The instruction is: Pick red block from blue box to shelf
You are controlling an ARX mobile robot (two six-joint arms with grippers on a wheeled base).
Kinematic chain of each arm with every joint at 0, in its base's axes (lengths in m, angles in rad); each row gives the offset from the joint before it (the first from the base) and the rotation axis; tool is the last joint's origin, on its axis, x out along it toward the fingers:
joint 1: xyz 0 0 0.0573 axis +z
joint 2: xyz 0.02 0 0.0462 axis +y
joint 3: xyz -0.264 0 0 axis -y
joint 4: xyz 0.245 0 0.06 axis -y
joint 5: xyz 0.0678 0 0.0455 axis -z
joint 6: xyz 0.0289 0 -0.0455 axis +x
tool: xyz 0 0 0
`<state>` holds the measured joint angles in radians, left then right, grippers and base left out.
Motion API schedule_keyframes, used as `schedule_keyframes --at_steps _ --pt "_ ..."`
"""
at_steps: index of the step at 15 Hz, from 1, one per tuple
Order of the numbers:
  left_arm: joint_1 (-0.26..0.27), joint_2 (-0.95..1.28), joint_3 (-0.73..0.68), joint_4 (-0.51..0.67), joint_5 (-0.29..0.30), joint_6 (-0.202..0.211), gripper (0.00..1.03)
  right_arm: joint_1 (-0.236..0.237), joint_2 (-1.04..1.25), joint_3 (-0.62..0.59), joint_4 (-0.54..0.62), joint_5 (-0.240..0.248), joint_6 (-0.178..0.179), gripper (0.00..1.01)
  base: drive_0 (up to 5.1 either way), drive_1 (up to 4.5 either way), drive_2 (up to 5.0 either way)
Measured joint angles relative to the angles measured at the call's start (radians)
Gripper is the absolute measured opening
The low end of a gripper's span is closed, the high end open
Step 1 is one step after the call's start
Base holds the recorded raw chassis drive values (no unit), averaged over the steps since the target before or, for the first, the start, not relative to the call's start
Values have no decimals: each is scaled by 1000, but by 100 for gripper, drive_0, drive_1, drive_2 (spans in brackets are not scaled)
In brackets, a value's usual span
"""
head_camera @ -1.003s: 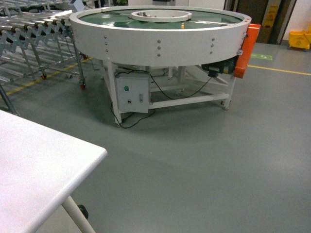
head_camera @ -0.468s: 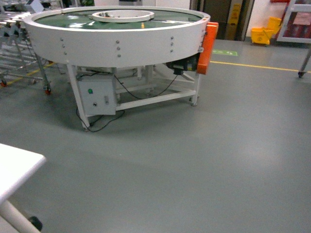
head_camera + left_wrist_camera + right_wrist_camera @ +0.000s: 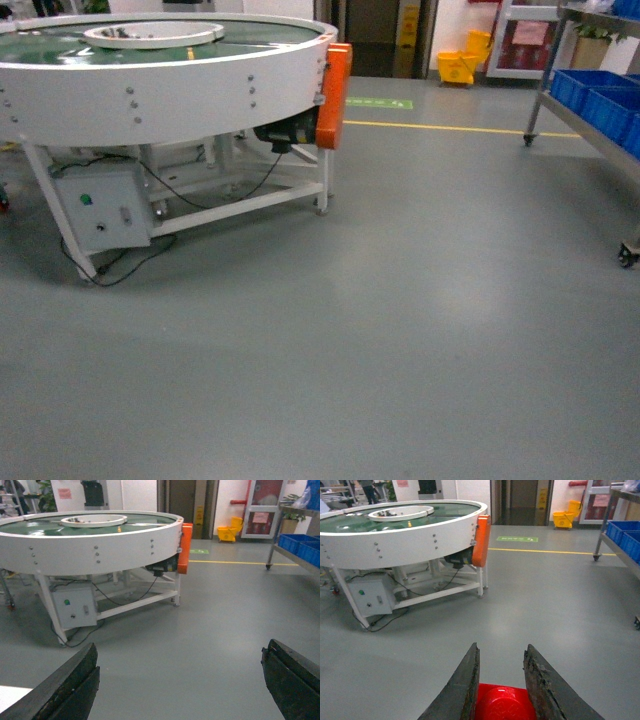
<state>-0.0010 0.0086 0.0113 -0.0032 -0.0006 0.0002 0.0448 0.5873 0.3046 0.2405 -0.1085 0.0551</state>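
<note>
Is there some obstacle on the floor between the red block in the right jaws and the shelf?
Nothing visible. The right gripper holds the red block. The shelf stands ahead on the right, and only bare grey floor lies before it. The round conveyor table stays off to the left.

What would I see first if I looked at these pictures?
Probably the big round white table with the orange panel on its side, standing on the left of the grey floor. Next, the red block pinched in the right pincer at the bottom of the right wrist view. Blue crates sit on a shelf far right.
</note>
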Motion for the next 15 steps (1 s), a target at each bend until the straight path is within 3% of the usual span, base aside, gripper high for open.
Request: schedule_keyframes --at_steps 8,15 --pt "0 0 0 -1 0 0 98 0 -7 0 2 3 0 21 275 -388 -388" --pt "0 0 0 0 -1 0 98 0 -4 0 0 3 0 21 -184 231 -599"
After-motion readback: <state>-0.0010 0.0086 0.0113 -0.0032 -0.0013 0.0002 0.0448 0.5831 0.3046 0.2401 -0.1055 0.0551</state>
